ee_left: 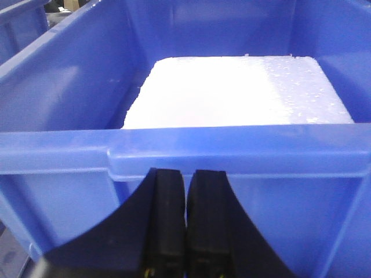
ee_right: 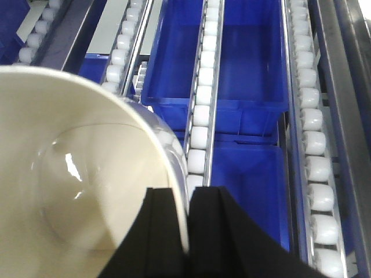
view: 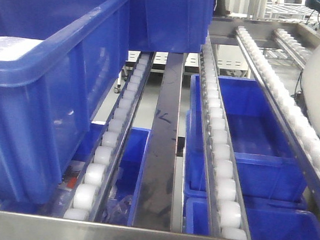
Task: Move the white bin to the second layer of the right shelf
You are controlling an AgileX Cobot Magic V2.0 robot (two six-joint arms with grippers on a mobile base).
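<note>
The surface is a steel-framed rack level (view: pixel 163 153) w/ sloping lanes of small white rollers (view: pixel 219 151) between metal rails; a flat steel edge runs along the front. More racks of the same kind stand far behind, in a room w/ pale floor. Under the lanes lie blue crates (view: pixel 257 138), seen through the gaps.

On the left lanes sits a big blue crate (view: pixel 46 95), a second one (view: pixel 167 19) behind it. In the left wrist view the first crate holds a white foam block (ee_left: pixel 232 92). The left gripper (ee_left: pixel 185 191) is just before the crate's front wall, below the rim, its black fingers pressed together on nothing.

The white bin (ee_right: pixel 69 174) is at the right side, above the roller lanes; front view shows only its curved wall at the right edge. The right gripper (ee_right: pixel 186 220) has its jaws clamped on the bin's rim, one finger inside, one outside.
</note>
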